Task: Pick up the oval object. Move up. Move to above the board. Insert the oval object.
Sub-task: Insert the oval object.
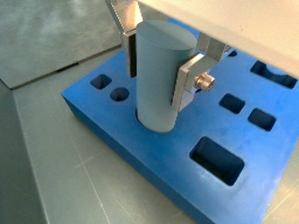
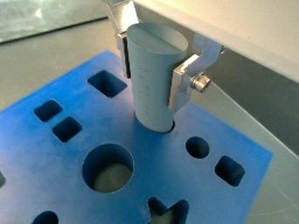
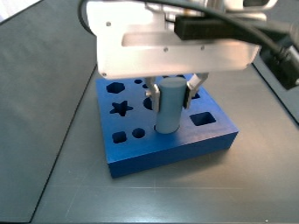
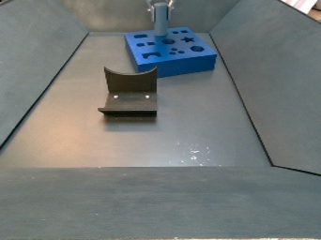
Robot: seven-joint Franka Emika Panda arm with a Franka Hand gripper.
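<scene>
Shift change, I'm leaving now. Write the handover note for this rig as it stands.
Hand: over the board, fingers shut on the oval object.
Oval object: upright, its lower end in a cutout in the board's top; most of its length stands above the surface in both wrist views.
Board: on the floor at the far end in a side view; the fixture stands apart from it, nearer the camera.
Done: pick-up, lift, move to the board, start of insertion.
Left: push it fully down, open the hand, retreat.

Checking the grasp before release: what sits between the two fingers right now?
The oval object, clamped by the gripper over the board, its lower end in a cutout. Both wrist views show it.
</scene>
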